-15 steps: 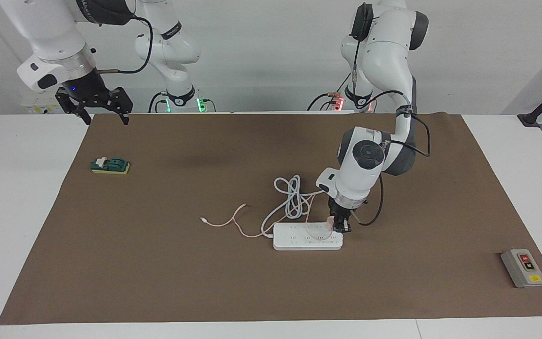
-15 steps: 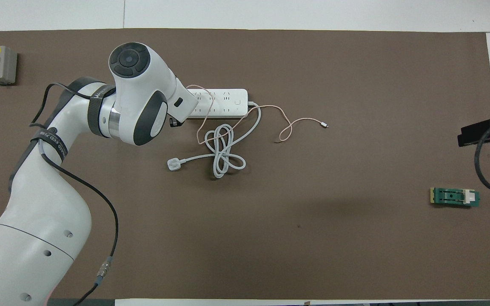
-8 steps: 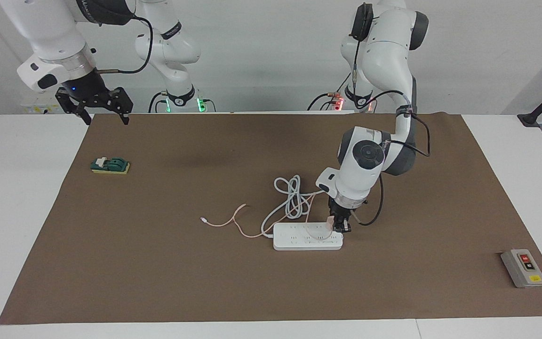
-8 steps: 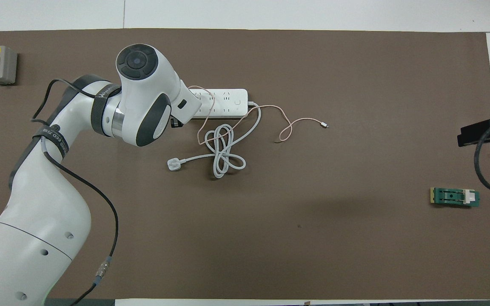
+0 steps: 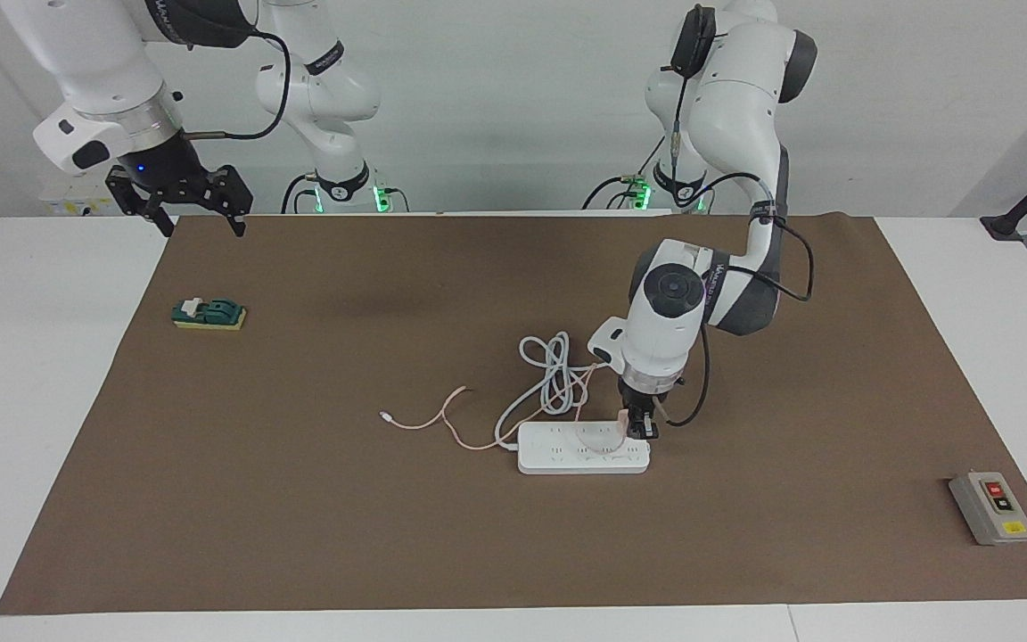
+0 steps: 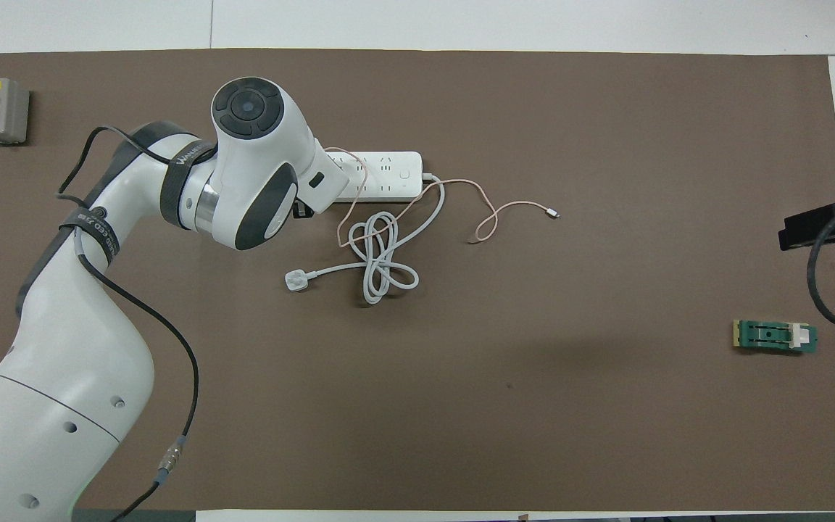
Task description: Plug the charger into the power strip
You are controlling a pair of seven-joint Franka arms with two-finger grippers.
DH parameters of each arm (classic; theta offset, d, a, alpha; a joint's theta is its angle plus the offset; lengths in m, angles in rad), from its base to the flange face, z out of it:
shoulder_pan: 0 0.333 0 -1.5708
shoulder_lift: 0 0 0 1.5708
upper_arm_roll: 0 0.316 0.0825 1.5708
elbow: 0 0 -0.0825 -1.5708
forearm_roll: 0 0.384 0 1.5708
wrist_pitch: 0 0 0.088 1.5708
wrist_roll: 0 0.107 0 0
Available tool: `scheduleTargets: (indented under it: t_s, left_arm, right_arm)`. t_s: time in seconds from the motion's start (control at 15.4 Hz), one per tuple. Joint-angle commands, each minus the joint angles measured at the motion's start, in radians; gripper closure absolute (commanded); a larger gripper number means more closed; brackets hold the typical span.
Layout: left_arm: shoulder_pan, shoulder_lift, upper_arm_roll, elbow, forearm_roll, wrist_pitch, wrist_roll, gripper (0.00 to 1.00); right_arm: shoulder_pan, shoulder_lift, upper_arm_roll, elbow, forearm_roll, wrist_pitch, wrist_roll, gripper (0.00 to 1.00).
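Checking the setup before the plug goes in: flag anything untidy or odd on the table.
The charger's thin pink cable trails loosely across the power strip and tangles with the strip's bunched white cord. The left pincer holds the charger at the strip's end. Nothing looks spilled or damaged.

From overhead, you lose the left pincer (image 5: 641, 429) and the power strip (image 6: 381, 176) end beneath it under the arm's wrist.
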Motion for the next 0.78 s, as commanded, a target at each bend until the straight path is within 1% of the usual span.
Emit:
scheduleTargets:
  t_s: [0.0, 0.19, 0.39, 0.52, 0.71]
  left_arm:
    - [0.029, 0.084, -0.021, -0.031, -0.035, -0.018, -0.014, 1.0]
    - [0.043, 0.084, -0.022, -0.034, -0.055, -0.015, -0.005, 1.0]
    - [0.075, 0.085, -0.028, -0.046, -0.135, 0.023, 0.001, 1.0]
    - [0.115, 0.087, -0.064, -0.06, -0.164, 0.048, 0.01, 1.0]
    - [0.171, 0.113, -0.119, -0.057, -0.19, 0.046, 0.01, 1.0]
  right_arm:
    - [-0.008, -0.021, 0.006, -0.021, 0.016, -0.001, 0.013, 0.0]
    - [-0.008, -0.021, 0.006, -0.021, 0.016, -0.001, 0.013, 0.0]
    - [-0.009, -0.021, 0.006, -0.021, 0.016, -0.001, 0.013, 0.0]
    - [-0.008, -0.019, 0.006, -0.02, 0.016, 0.0, 0.013, 0.0]
    - [-0.008, -0.021, 0.008, -0.019, 0.016, 0.0, 0.015, 0.0]
